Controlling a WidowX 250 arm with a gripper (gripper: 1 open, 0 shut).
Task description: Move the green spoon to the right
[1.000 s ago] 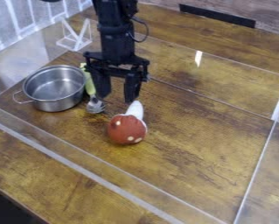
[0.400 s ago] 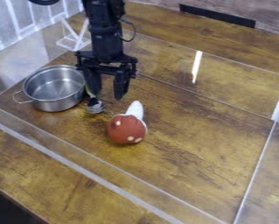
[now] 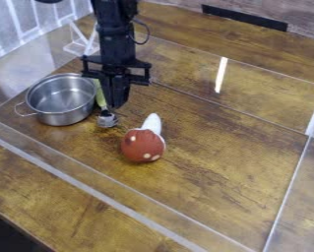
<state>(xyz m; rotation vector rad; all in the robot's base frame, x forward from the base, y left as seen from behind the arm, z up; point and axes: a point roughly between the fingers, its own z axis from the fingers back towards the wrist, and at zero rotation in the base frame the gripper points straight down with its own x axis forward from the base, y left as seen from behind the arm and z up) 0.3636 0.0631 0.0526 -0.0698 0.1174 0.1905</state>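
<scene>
The green spoon (image 3: 106, 119) lies on the wooden table just right of the steel pot (image 3: 61, 98). Its shiny bowl points toward me and its light green handle runs up and back. My gripper (image 3: 113, 100) points straight down just right of that handle, its black fingers drawn together, low at the table. The fingers hide part of the handle.
A red-capped toy mushroom (image 3: 144, 145) lies just right and in front of the spoon bowl. A white wire rack (image 3: 81, 39) stands at the back left. Clear plastic walls (image 3: 285, 197) border the wooden table (image 3: 225, 128).
My gripper has shifted left from above the mushroom stem to the spoon handle, sunk slightly, and its wide-spread fingers have closed together just right of the handle.
</scene>
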